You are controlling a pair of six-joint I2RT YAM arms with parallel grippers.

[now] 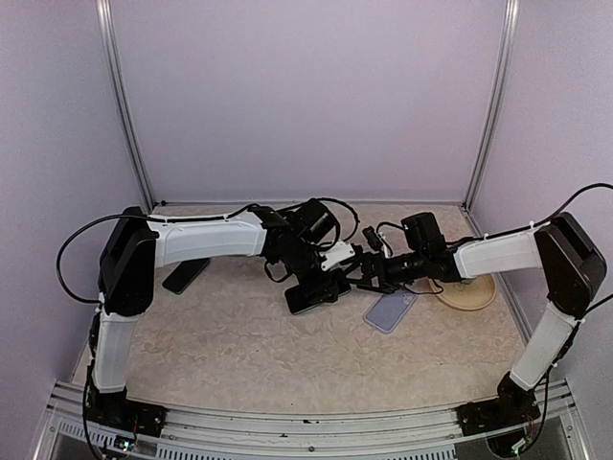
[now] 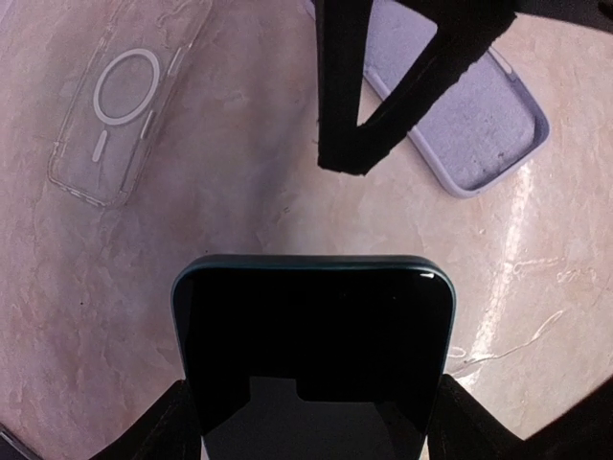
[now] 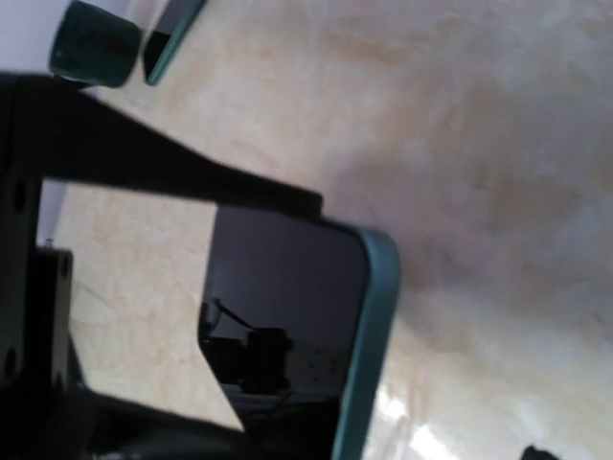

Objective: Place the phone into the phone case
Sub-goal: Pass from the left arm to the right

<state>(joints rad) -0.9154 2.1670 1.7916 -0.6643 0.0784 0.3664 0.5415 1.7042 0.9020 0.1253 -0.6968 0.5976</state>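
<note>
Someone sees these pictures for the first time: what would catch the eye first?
The two arms meet over the middle of the table, where the left pincer holds a dark phone with a teal rim by its sides. Just beyond the phone, an empty lavender case lies open side up on the table. A clear case lies to its left in the left wrist view.

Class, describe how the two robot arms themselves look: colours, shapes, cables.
Both the left arm and right arm have white tubular links joined by bulky black housings. Thin black cables loop off each. The left pincer and right pincer are matte black.
</note>
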